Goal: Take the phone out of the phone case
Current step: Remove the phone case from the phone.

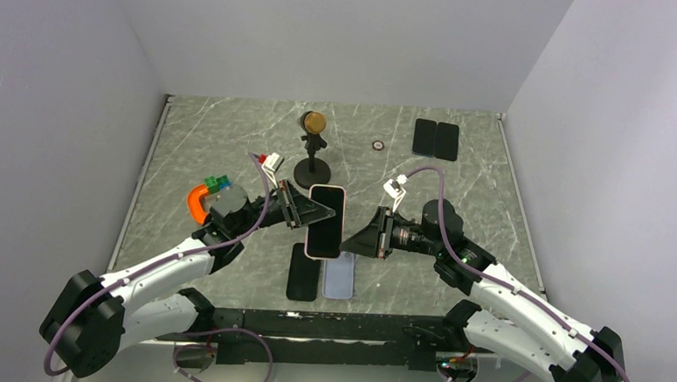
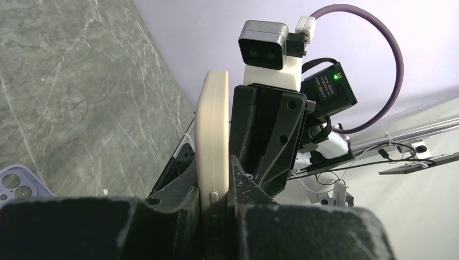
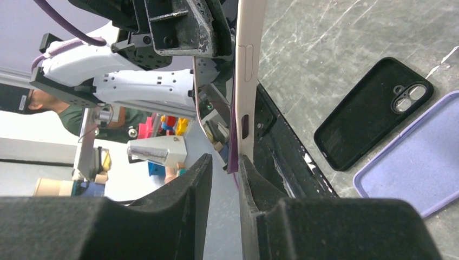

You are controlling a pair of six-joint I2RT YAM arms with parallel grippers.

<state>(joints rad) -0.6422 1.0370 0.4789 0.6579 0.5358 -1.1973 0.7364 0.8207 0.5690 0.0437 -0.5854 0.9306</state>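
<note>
The phone [image 1: 325,221], its dark screen facing up, sits in a cream-pink phone case [image 2: 212,124] and hangs above the table's middle. My left gripper [image 1: 310,214] is shut on the cased phone's left side, and in the left wrist view the case's edge is clamped between both pads of that gripper [image 2: 212,163]. My right gripper [image 1: 352,239] is at the phone's lower right edge. In the right wrist view the right gripper [image 3: 224,158] has its jaws apart. One fingertip [image 3: 244,162] meets the case's edge [image 3: 248,65]. I cannot tell whether the phone has lifted from the case.
An empty black case [image 1: 303,272] and an empty lilac case [image 1: 339,275] lie below the phone, near the front edge. A black stand with a gold disc [image 1: 313,146] rises behind. Two dark cases [image 1: 435,138] and a small ring [image 1: 378,145] lie at the back.
</note>
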